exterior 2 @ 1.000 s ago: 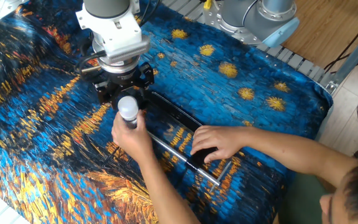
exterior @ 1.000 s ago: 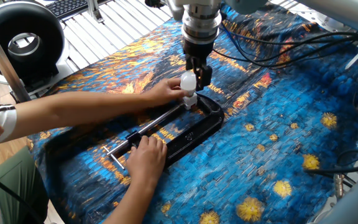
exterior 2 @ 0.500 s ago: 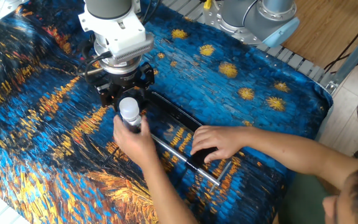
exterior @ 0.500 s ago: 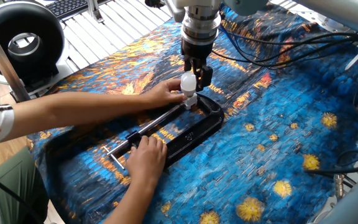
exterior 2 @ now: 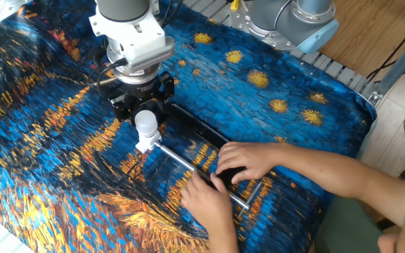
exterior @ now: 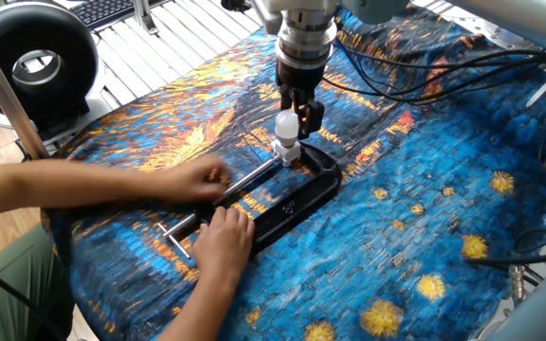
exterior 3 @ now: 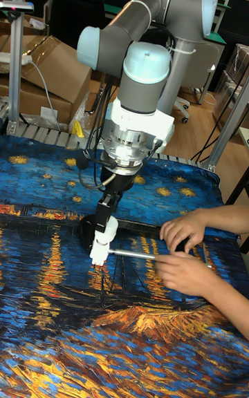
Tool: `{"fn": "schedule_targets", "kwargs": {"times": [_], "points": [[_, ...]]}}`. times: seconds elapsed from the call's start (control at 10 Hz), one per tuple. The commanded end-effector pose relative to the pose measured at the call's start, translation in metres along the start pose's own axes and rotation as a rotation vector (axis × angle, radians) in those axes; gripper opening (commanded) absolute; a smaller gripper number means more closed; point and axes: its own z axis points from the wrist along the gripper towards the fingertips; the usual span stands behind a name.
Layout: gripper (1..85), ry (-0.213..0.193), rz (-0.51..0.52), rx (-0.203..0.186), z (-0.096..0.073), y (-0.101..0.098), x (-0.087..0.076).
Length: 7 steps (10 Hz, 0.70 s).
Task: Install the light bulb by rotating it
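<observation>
The light bulb (exterior: 286, 125) stands upright on the white square socket base (exterior: 285, 150), held in the jaw end of the black C-clamp (exterior: 297, 194). No hand touches it. My gripper (exterior: 301, 112) hangs straight down, close over and behind the bulb, its black fingers (exterior: 314, 114) spread and open. From the other side, the bulb (exterior 2: 145, 124) shows in front of the gripper (exterior 2: 143, 105). In the tall view the bulb (exterior 3: 107, 231) sits at the tip of one finger (exterior 3: 104, 213); whether they touch is unclear.
A person's two hands (exterior: 218, 235) rest on the clamp's screw bar and handle (exterior 2: 248, 204), on the person's side of the bulb. Black cables (exterior: 415, 66) trail behind the arm. A round black fan (exterior: 34, 66) stands off the painted cloth (exterior: 425, 208).
The hand that held the bulb on the socket has let go and pulled back along the clamp bar. The bulb stays standing alone. My gripper has hardly moved.
</observation>
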Motion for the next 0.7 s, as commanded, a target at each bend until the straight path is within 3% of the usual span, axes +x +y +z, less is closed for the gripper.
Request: {"fn": "schedule_targets", "kwargs": {"times": [0.0,0.6], "points": [[68.0,-0.018,-0.015,0.006,-0.0001,-0.0014,-0.005],[60.3,-0.025,-0.04,0.028,0.0023,-0.0057,-0.0089]]}}
